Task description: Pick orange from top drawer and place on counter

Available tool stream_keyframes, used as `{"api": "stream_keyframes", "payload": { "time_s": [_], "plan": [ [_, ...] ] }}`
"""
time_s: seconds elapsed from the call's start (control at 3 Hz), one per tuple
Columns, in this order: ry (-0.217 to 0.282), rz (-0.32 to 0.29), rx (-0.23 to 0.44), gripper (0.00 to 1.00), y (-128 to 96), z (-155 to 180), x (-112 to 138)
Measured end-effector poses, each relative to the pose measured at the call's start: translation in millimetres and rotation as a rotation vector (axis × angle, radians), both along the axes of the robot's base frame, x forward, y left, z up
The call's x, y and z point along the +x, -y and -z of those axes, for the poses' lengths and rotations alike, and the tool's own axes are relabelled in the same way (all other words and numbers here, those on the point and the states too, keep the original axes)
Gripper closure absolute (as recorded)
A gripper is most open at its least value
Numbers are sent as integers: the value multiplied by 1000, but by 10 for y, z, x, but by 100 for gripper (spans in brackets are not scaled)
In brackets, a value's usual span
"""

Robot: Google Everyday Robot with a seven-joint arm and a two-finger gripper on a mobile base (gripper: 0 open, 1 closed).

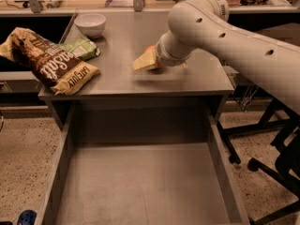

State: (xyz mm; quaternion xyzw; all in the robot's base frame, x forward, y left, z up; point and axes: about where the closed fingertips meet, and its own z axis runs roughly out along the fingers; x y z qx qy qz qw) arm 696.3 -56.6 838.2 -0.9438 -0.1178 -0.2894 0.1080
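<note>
The orange (158, 63) shows only as a small bright sliver, mostly hidden by my gripper (143, 62). The gripper's pale tan fingers are open at the orange and rest low on the grey counter (126, 36), near its middle, a little right of centre. My white arm reaches in from the upper right. The top drawer (140, 186) is pulled wide open below the counter's front edge; its flat grey bottom is bare.
A white bowl (90, 24) stands at the counter's back left. A brown chip bag (51, 62) and a green packet (82, 48) lie at the left edge. Dark chair legs (276, 168) stand right of the drawer. A blue object (26, 217) lies on the floor, bottom left.
</note>
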Motion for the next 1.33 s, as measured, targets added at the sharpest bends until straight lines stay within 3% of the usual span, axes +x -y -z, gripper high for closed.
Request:
{"api": "stream_keyframes", "payload": {
  "time_s": [0.33, 0.67, 1.0, 1.33],
  "plan": [
    [0, 0, 0, 0, 0, -2, 0],
    [34, 9, 15, 0, 22, -292, 49],
    [55, 40, 69, 0, 66, -530, 79],
    [71, 116, 72, 0, 115, -700, 124]
  ]
}}
